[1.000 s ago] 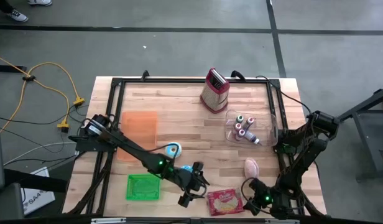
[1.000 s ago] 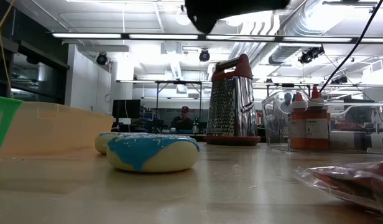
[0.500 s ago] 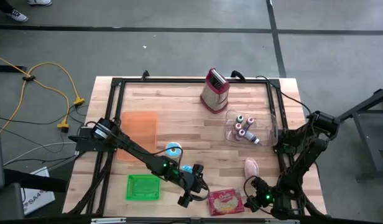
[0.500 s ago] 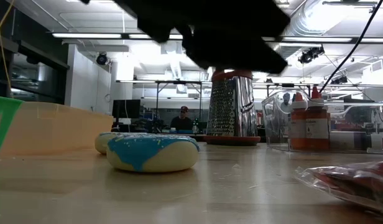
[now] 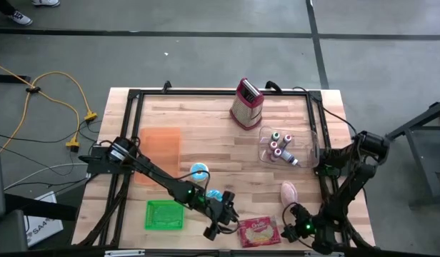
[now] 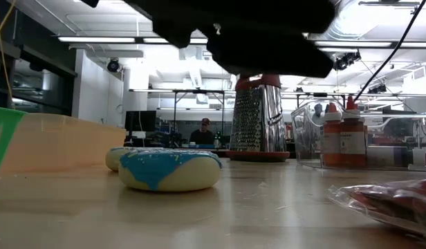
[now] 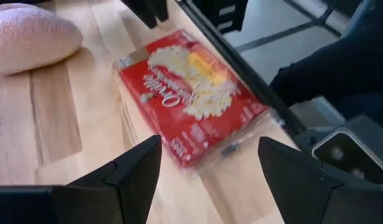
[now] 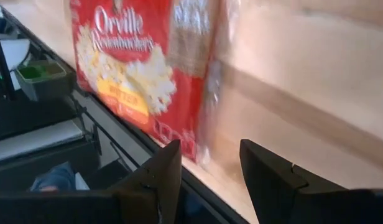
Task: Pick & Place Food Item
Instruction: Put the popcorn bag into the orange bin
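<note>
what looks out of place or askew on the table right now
The red popcorn bag lies slightly crooked at the table's front edge, close to the frame rail, between the left end effector and the right end effector, both open. Nothing looks spilled or damaged. The box grater stands upright.

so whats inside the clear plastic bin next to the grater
Small bottles with coloured caps lie in the clear bin: green, pink ones, one white-tipped. Anything beneath them is hidden, and their labels cannot be read.
</note>
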